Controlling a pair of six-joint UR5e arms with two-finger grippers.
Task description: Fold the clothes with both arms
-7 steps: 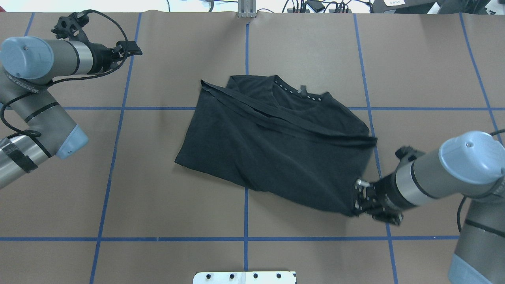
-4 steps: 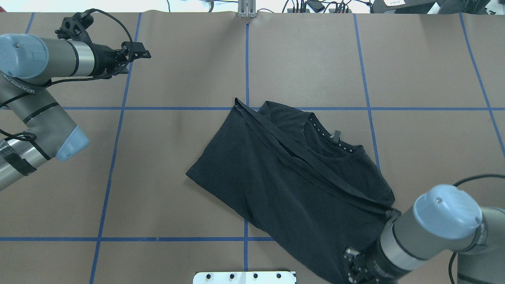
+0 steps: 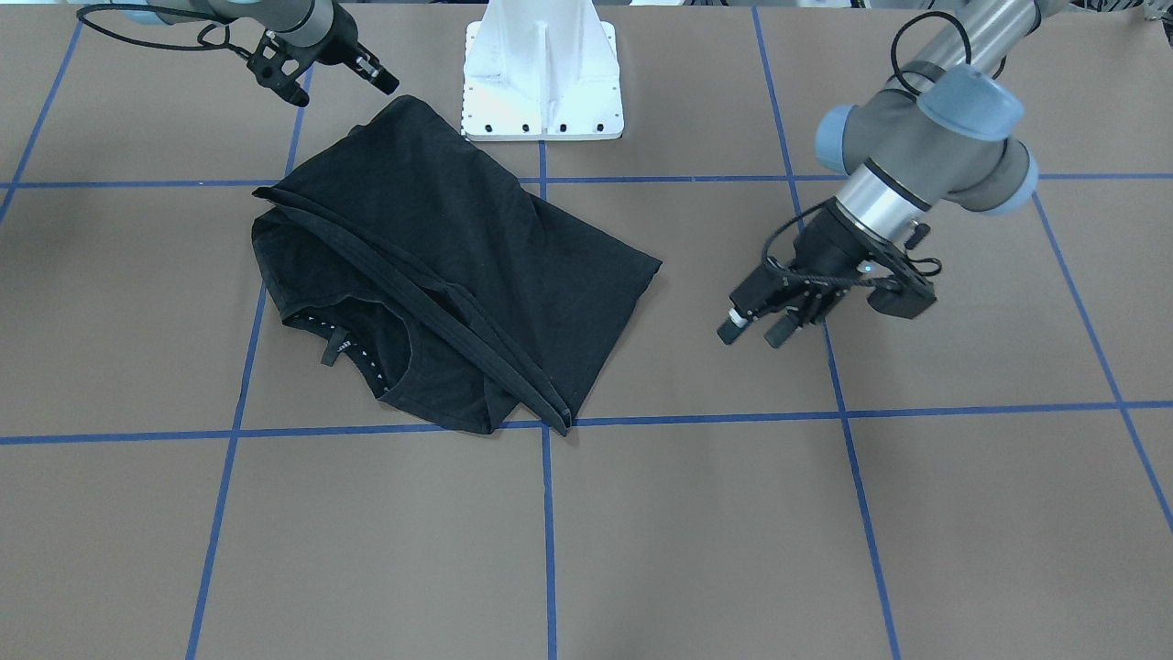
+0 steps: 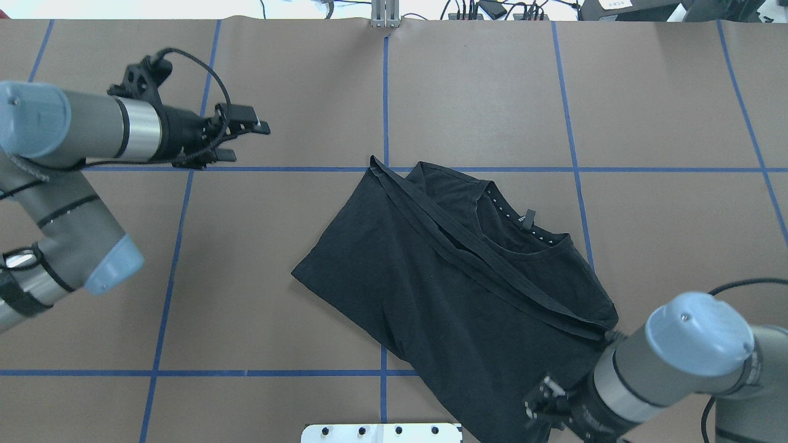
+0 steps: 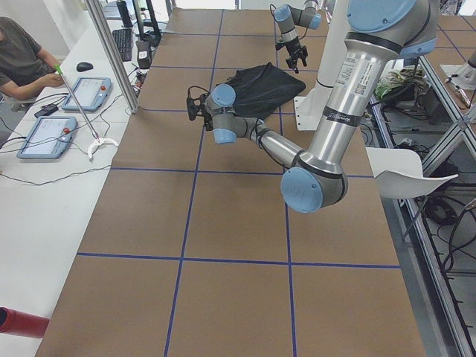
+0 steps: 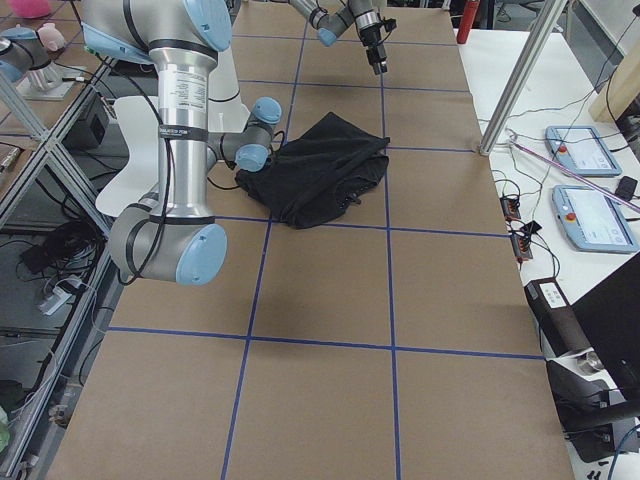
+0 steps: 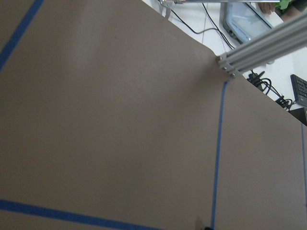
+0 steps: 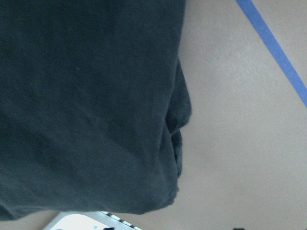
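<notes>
Dragged by one corner, the black cloth T-shirt [image 4: 443,295] has slid and swung from the middle of the brown paper-covered surface [image 4: 277,307] toward 5 o'clock in the overhead view within the last second; over the latter half of that it has scarcely shifted, so the haul looks finished. It lies flat and doubled over, a hem band [image 4: 425,218] running as a diagonal ridge across it, the neck opening [image 4: 523,237] turned toward 1 o'clock, its near corner just beside the white slotted base block [image 4: 381,432] at 6 o'clock; no printed graphic shows.

The right tool [image 3: 341,89], a black cabled two-finger clamp on a silver-grey tubular arm, hangs at that corner; seen from across the surface its jaws stand apart with nothing between them, so I judge the cloth let go. The left tool [image 4: 251,143], of the same make, has come in from 10 o'clock toward the centre, jaws wide, empty, well apart from the shirt.

My reading: the garment now sits within both arms' reach, though skewed to the blue tape lines [image 4: 385,92]; the next fold likely needs each tool on an edge, and the loose band may bunch.
</notes>
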